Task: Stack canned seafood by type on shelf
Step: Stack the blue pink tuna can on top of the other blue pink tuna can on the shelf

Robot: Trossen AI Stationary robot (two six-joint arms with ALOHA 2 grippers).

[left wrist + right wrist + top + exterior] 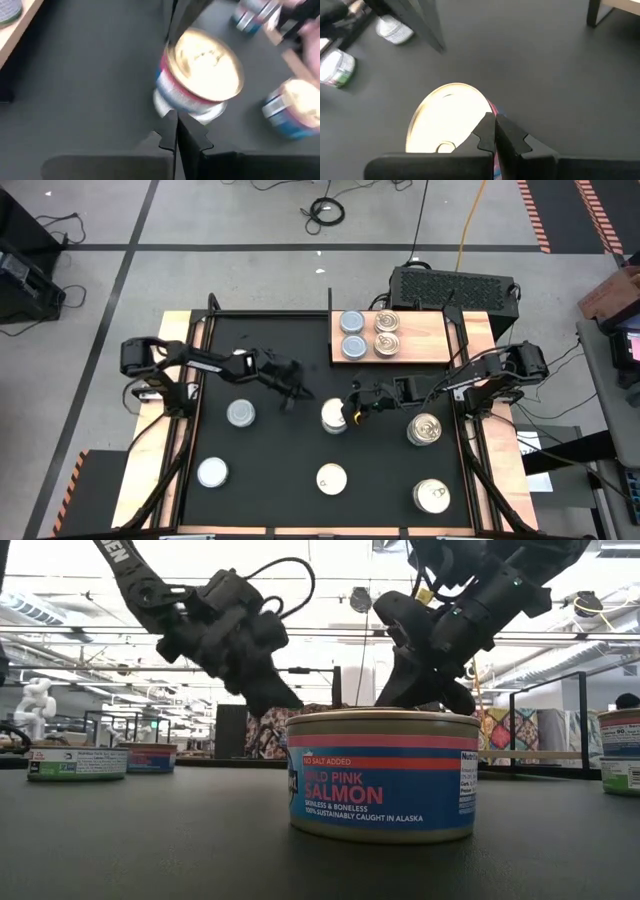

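Observation:
A gold-topped can (333, 417) stands mid-mat; the left wrist view shows its red and blue label (202, 67). My right gripper (352, 410) is shut at the can's right side. My left gripper (294, 393) is shut too and hangs a little to the can's left, touching nothing (176, 131). The wooden shelf (420, 340) lies at the mat's far edge. On it sit two silvery-blue cans (352, 334) and two gold-topped cans (386, 333), each pair in a line running from the far side to the near side. My right gripper (495, 131) has its shut fingertips at the can's top rim (484, 106), on the side toward the table's right edge. The fingers slant down from the right. The fingers themselves cover the meeting point, so I cannot tell whether they press on the rim. The can rests on the mat.
Loose cans lie on the black mat (270, 350): two silvery ones at the left (240, 413) (212, 472), one at the near middle (331, 478) that fills the low view (383, 775), and two gold ones at the right (425, 428) (432, 496). A black box (450, 285) stands behind the table.

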